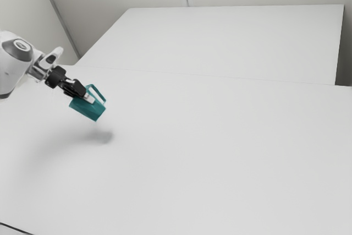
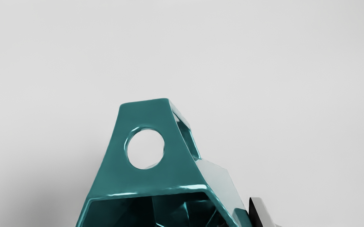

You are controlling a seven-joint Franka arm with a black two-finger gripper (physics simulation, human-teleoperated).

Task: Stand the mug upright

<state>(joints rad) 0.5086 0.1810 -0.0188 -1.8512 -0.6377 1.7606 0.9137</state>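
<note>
- Above the table (image 1: 220, 152), we saw the mug (image 1: 85, 109) aloft and tilted, its mouth toward the gripper (image 1: 89, 98).
- We had the gripper pinching it from both sides.
- Beneath, we noted a shadow (image 1: 103, 136).
- We judged grasp and lift achieved; righting, lowering and release remained.

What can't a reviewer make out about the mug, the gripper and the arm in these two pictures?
- Wrist view: the rest of the mug's rim, cut off by the bottom edge.
- Wrist view: most of the finger beside the mug, also cut off by that edge.
- Exterior view: the patch of mug behind the gripper, covered by its near fingertip.
- Exterior view: the arm's base, beyond the left edge.
</note>
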